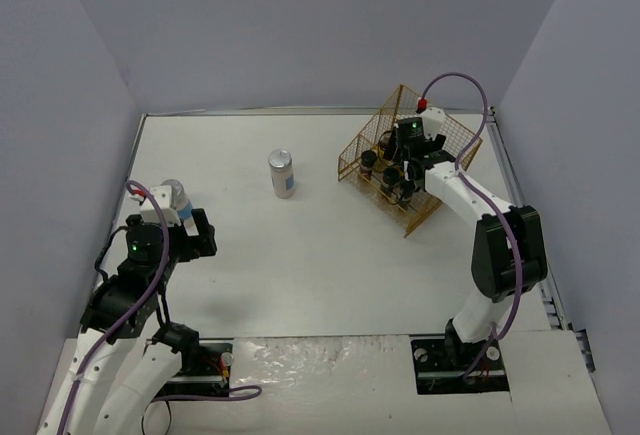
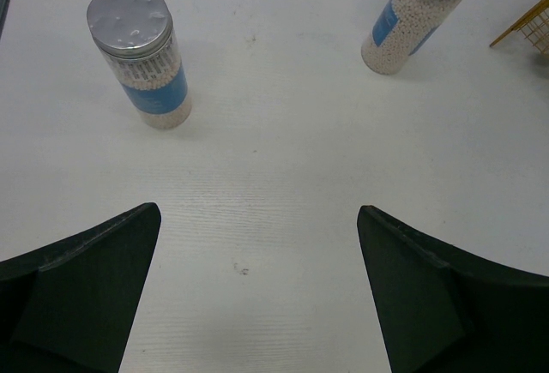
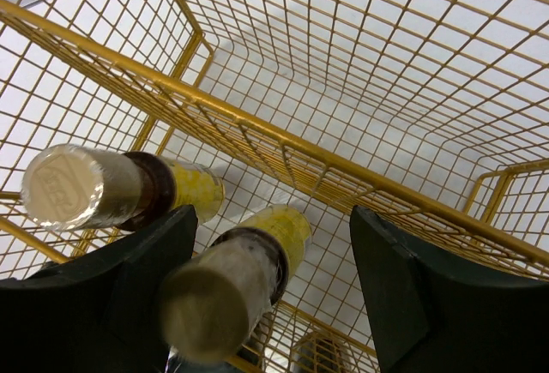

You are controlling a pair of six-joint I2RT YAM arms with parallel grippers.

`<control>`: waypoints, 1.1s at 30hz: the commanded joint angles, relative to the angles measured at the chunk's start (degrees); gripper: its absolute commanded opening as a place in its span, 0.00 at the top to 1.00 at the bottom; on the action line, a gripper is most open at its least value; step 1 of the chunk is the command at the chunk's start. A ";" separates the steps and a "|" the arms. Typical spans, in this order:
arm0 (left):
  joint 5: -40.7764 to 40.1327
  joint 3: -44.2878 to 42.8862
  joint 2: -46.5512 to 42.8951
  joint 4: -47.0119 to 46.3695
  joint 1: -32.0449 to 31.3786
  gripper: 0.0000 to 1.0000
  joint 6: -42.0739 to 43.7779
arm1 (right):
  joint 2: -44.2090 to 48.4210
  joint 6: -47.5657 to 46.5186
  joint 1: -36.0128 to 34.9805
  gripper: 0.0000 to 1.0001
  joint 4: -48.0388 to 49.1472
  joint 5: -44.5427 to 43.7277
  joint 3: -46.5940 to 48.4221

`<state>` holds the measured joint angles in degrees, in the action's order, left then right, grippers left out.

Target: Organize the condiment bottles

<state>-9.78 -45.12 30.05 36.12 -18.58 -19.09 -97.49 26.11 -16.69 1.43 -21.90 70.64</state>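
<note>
Left fingers (image 2: 107, 274): spread wide, gripping nothing and touching nothing. Bare tabletop (image 2: 257, 176) shows between my two dark tips.
Left fingers, place: I hover high by the tabletop's left edge, about midway between its near and far edges.
Nearer silver-lidded jar (image 2: 137, 56): upright by the left edge, just beyond my left fingers and off to one side of their gap, apart from both tips. It has a blue label and pale grains inside.
Second silver-lidded jar (image 1: 282, 173): upright around the middle of the tabletop, somewhat toward the far edge. It is well apart from the first jar and from the basket.
Right fingers (image 3: 412, 296): parted, down inside the gold wire basket (image 1: 440, 135), not clamped on anything.
First slim yellow-labelled bottle (image 3: 257, 261): in the gap between my right fingers, its pale cap toward my wrist camera and blurred. It sits close against one finger, and I cannot tell whether they touch. Open space separates it from the other finger.
Second slim yellow-labelled bottle (image 3: 120, 186): just beside the first, outside the gap, past the same finger.
Gold wire basket, place: on the tabletop toward the far right corner.
Dark black-capped jars (image 1: 369, 161): in the basket beside my right fingers. From above they are small dark shapes, partly hidden by my wrist, so I cannot count them.
</note>
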 commanded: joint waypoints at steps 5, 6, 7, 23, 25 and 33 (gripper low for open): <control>0.91 -1.46 1.15 -3.60 0.92 0.03 0.28 | 5.20 -0.18 0.26 0.27 -0.29 -0.51 1.87; 0.87 -1.42 1.15 -3.64 0.92 0.03 0.28 | 5.83 -0.18 0.26 0.27 -0.32 -0.10 1.65; 0.83 -1.38 1.15 -3.67 0.92 0.03 0.28 | 6.46 -0.18 0.26 0.27 -0.36 0.31 1.42; 0.99 -1.45 0.79 -3.77 1.62 0.03 0.20 | 18.90 -17.14 -1.28 0.10 -2.93 26.88 3.11; 1.03 -1.37 0.72 -3.86 1.65 0.03 0.20 | 18.72 -19.52 -1.95 0.08 -2.92 29.91 4.73; 1.09 -1.55 0.27 -3.41 2.41 0.03 0.20 | 4.87 -32.23 -11.48 0.00 -5.51 40.71 17.34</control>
<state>-8.82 -45.12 30.35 36.09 -16.73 -19.09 -85.97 1.81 -24.81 -5.20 10.95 82.92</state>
